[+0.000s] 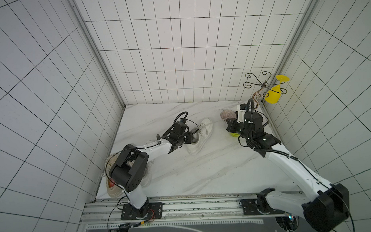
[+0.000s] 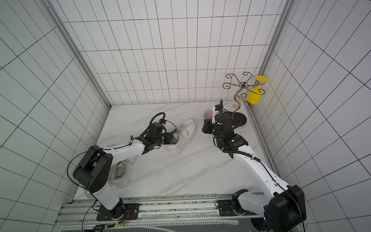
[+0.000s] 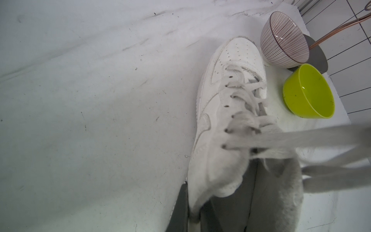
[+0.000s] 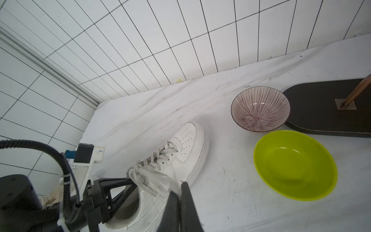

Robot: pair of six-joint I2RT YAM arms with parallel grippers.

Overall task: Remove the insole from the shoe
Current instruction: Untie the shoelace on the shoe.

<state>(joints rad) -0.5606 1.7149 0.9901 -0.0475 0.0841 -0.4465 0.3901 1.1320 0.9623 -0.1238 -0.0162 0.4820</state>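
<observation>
A striped bowl (image 4: 260,109) sits just beside a green bowl (image 4: 295,164) and a wire stand (image 2: 239,86) holding a hanging yellow glass (image 2: 255,95), spare shoes (image 2: 121,171) well apart

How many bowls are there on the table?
2. The striped bowl sits beside the rack's dark base. The lime-green bowl is just beside it, near the white sneaker. The arms might hide more.

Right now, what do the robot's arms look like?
The left arm and right arm are white tubes with chunky black joints. Ribbed black cables loop over the wrists. The left end effector and right end effector are dark and wedge-shaped.
</observation>
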